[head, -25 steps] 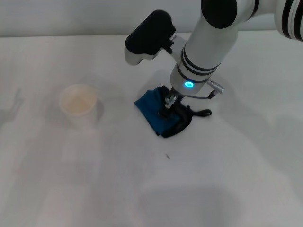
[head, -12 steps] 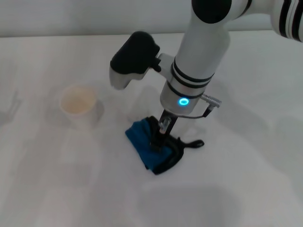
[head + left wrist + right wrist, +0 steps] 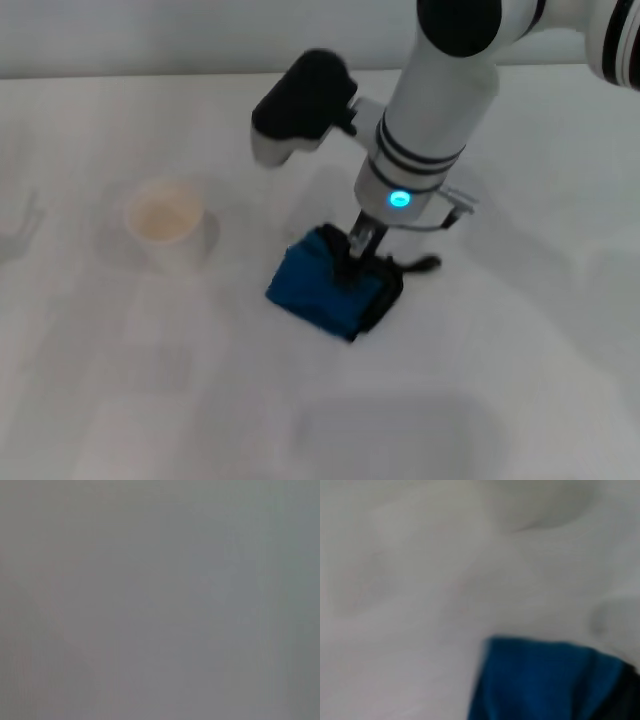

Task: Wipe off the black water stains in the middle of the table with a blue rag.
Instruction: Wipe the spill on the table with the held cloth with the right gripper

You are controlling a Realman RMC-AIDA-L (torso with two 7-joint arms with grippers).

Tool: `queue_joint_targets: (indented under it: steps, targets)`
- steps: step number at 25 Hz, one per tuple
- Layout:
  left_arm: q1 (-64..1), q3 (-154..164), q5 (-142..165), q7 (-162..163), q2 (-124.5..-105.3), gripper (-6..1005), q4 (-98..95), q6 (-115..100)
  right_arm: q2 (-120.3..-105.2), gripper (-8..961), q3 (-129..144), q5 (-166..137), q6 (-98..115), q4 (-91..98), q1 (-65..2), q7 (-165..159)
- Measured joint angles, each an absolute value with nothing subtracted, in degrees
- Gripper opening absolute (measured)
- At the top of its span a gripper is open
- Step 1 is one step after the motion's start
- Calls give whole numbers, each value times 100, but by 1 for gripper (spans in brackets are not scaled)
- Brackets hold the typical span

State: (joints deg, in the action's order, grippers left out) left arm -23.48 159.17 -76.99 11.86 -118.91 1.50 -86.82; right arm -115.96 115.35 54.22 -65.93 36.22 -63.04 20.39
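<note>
The blue rag (image 3: 325,287), folded with a black edge, lies on the white table (image 3: 500,400) near its middle. My right gripper (image 3: 360,250) comes down from the right arm and is shut on the rag's far side, pressing it onto the tabletop. In the right wrist view the blue rag (image 3: 545,680) fills the lower corner over the white table (image 3: 395,580). No black water stains show; the spot under the rag is hidden. The left gripper is out of view, and the left wrist view shows only plain grey.
A white paper cup (image 3: 165,222) stands upright to the left of the rag. The right arm's black and white elbow housing (image 3: 300,105) hangs over the table behind the rag.
The right gripper pushed the rag toward the near edge, then drew it back a little and to the right. A tiny dark speck seen a second ago no longer shows.
</note>
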Motion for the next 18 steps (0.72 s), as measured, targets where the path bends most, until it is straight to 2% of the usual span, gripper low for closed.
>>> queue_joint_targets:
  steps: [18]
  targets:
    - [-2355, 15917, -7710, 1186, -11892, 887, 115, -8681, -11617, 56, 10715, 3797, -5724, 3298, -6181, 1093]
